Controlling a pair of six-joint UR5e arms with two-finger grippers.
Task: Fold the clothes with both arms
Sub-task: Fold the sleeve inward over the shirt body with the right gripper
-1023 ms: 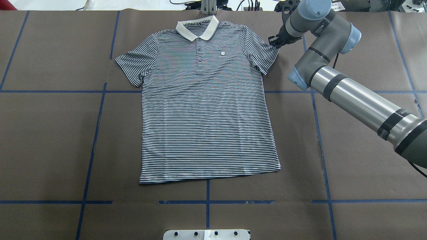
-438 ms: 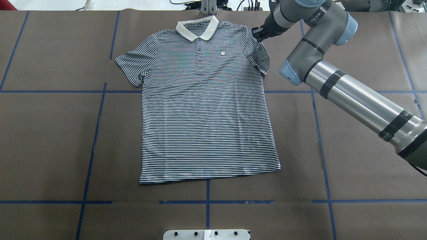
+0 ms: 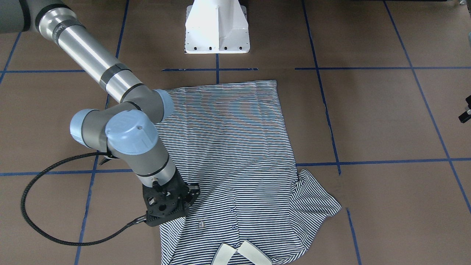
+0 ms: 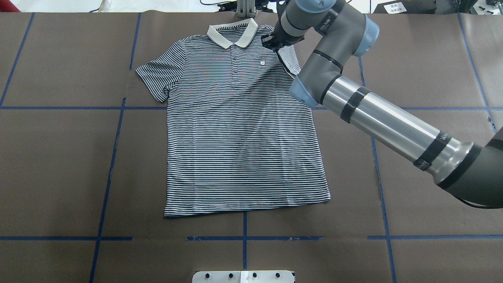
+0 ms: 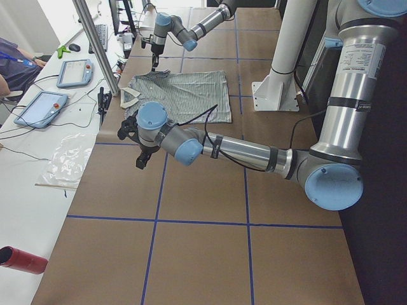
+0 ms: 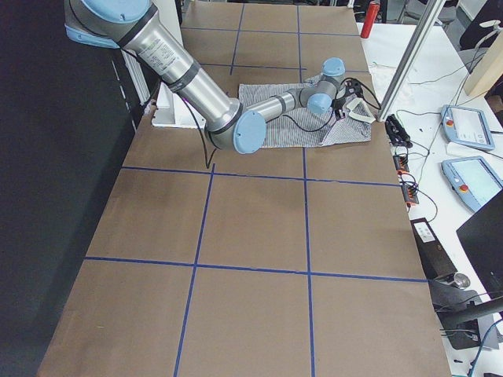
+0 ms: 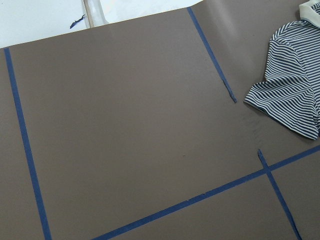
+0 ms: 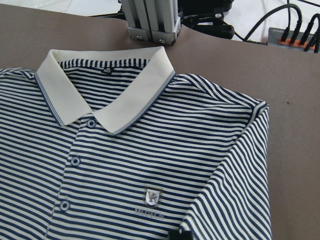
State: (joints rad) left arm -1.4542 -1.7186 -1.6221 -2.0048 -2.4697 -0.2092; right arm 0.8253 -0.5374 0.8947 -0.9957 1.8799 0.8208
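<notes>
Item, right gripper (image 4: 274,40): I read it as clamped on the hem of the right-hand sleeve (image 4: 290,61) of the polo shirt (image 4: 243,137), and that sleeve lies turned in over the chest beside the logo (image 8: 152,196). Item, polo shirt: flat and face up on the brown table (image 4: 59,157), cream collar (image 4: 232,35) toward the far edge, other sleeve (image 4: 157,76) spread out. Item, left gripper (image 5: 144,156): hangs over the table well apart from the shirt, and its fingers are parted.
</notes>
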